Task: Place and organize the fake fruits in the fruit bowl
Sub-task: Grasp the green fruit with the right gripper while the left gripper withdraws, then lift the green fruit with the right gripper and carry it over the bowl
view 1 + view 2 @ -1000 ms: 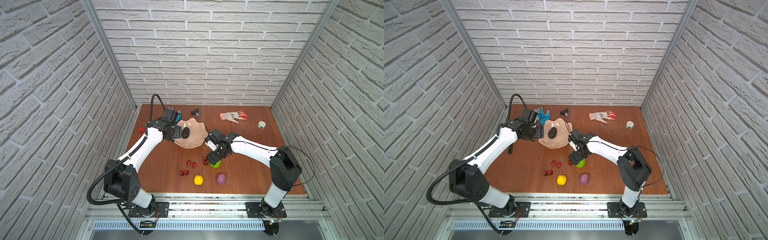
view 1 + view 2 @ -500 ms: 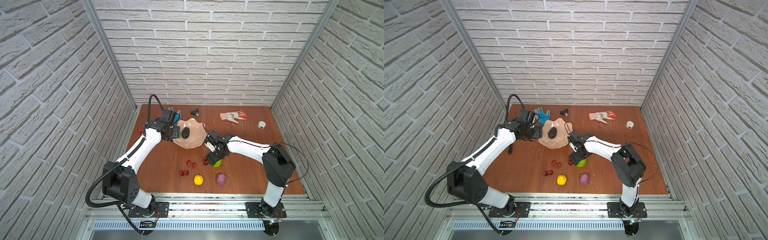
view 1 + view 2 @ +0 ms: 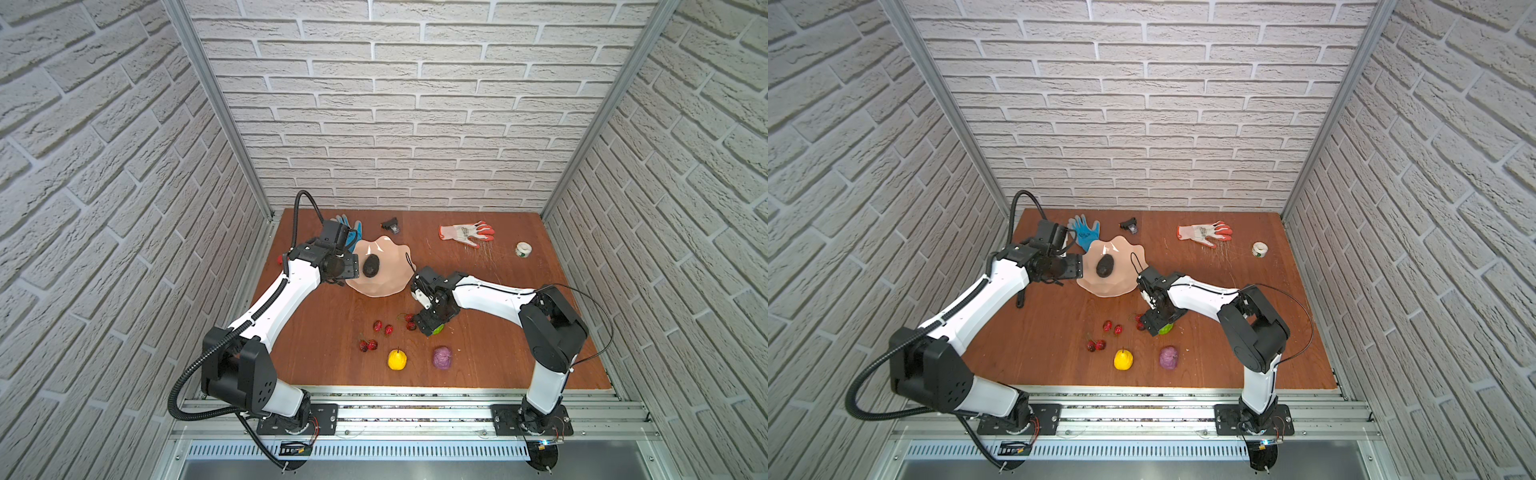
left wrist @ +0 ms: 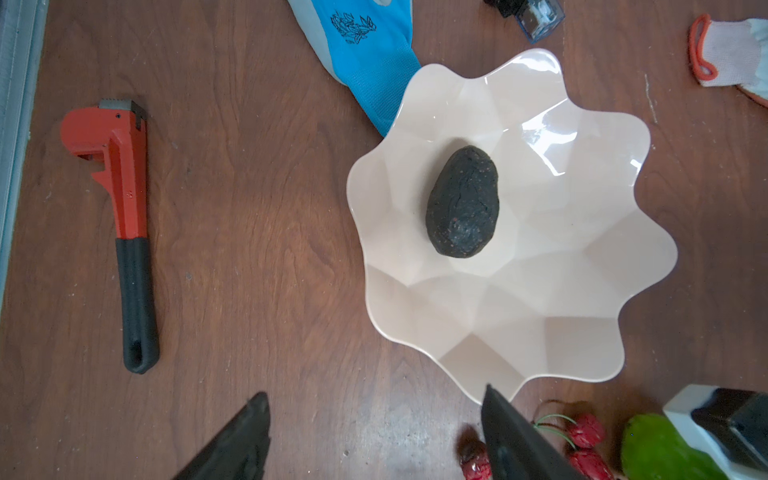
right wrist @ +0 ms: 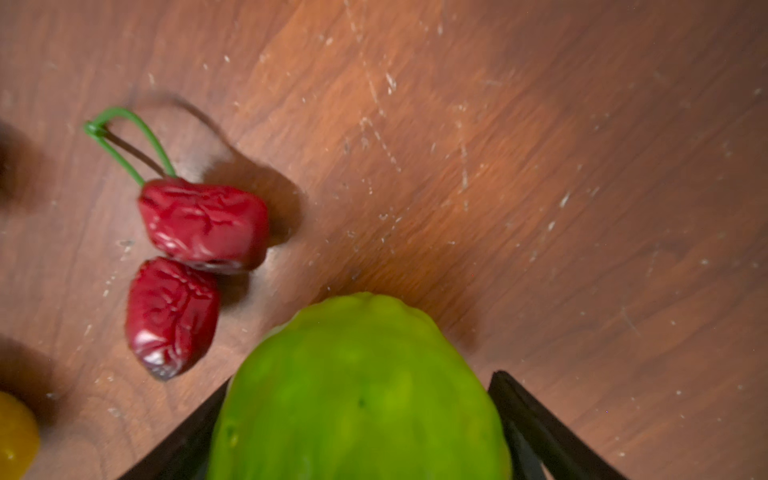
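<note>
Avocado in bowl, green fruit at the right hand
Left hand gapes wide and empty beside the bowl; right hand straddles the green fruit on the worktop, grip unclear.

Avocado lies in bowl; berries before it, knobbly ball apparently right.

Brown wooden table. On it: pink fruit bowl back left, blue glove at its rim, red wrench far left, white-and-orange glove and tape roll back right; red berries, yellow fruit, purple fruit in front.
</note>
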Available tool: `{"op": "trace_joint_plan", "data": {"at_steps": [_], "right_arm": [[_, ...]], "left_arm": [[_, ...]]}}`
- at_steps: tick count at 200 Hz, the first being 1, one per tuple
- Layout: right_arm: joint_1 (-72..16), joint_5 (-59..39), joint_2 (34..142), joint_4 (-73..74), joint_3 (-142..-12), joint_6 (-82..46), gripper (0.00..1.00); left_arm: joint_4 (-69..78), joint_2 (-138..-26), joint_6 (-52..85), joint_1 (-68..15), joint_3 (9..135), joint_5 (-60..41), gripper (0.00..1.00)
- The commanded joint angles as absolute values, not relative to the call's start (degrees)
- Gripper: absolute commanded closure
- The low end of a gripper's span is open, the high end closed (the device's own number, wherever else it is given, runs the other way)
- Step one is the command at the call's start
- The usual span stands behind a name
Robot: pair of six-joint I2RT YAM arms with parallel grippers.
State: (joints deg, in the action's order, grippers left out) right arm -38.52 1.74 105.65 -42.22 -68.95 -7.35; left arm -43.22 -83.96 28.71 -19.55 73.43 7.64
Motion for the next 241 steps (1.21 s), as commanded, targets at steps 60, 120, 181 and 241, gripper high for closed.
{"op": "trace_joint_plan", "data": {"at_steps": [60,120,181,241], "right_arm": [[-38.85,3.28,103.5,-40.15,-68.21,-7.62,0.28],[-38.73,3.72,100.7,-43.95,-70.05,-6.74,0.36],[-37.03,2.81,96.99,-52.3,-78.02,-4.7,0.39],[-36.47,2.93,98.02,-57.91,-91.78,-0.12,0.41]], "left_arm": [[-42.18,-82.09,29.88,-19.16,72.25,7.73,0.21],[-41.77,-82.24,30.5,-19.17,72.47,7.87,0.21],[-40.99,-81.58,32.31,-17.79,72.06,8.05,0.21],[-41.52,-80.8,34.85,-13.15,71.63,3.43,0.21]]}}
